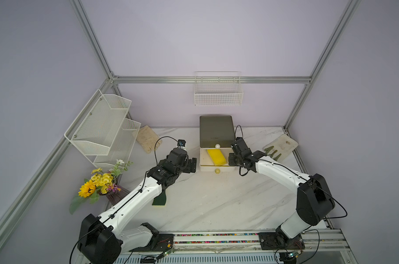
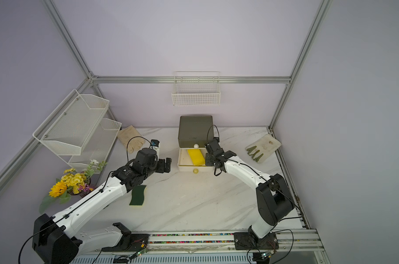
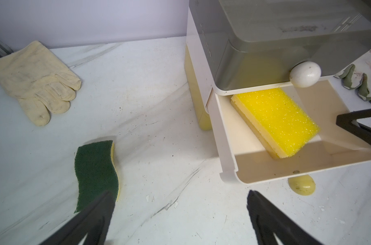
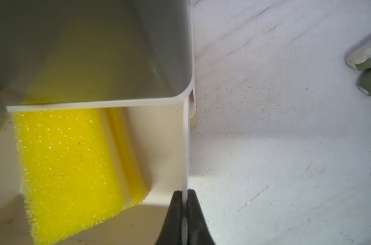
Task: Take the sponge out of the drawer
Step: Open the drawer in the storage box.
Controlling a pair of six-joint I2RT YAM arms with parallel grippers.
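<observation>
Sponge (image 3: 275,121) in open drawer (image 3: 265,169) | left fingers (image 3: 91,220) spread wide | right fingers (image 4: 176,212) pinch drawer wall

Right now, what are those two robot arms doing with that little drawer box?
The right gripper is shut on the side wall of the pulled-out bottom drawer, pinching it. A yellow sponge lies inside that drawer, not yet taken out. The left gripper is wide open just beside the drawer, holding nothing. A green scrubbing sponge lies on the table near it.
</observation>
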